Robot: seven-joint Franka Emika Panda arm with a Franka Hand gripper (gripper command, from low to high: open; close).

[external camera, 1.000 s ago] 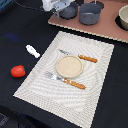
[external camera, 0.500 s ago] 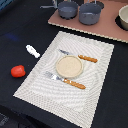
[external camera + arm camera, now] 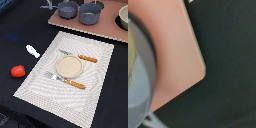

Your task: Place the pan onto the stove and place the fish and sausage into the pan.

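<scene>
The small blue-grey pan [image 3: 67, 9] stands on the left end of the pinkish stove [image 3: 107, 27], at the far side of the exterior view. Its thin handle [image 3: 48, 6] points to the exterior view's left. The white fish [image 3: 32, 50] lies on the dark table left of the placemat. The red sausage [image 3: 18, 71] lies nearer, also left of the placemat. The wrist view looks down on a corner of the stove [image 3: 175, 45], with the pan's rim [image 3: 137, 102] over a black burner [image 3: 149, 50]. No gripper fingers show in either view.
A larger grey pot [image 3: 90, 13] stands beside the pan on the stove. A pale cup [image 3: 123, 17] sits at the stove's right end. The striped beige placemat [image 3: 95, 92] holds a tan plate [image 3: 68, 65], a knife [image 3: 80, 57] and a fork [image 3: 65, 80].
A pale shape that hung over the pan one second ago has left the exterior view. The pan, fish and sausage have not moved.
</scene>
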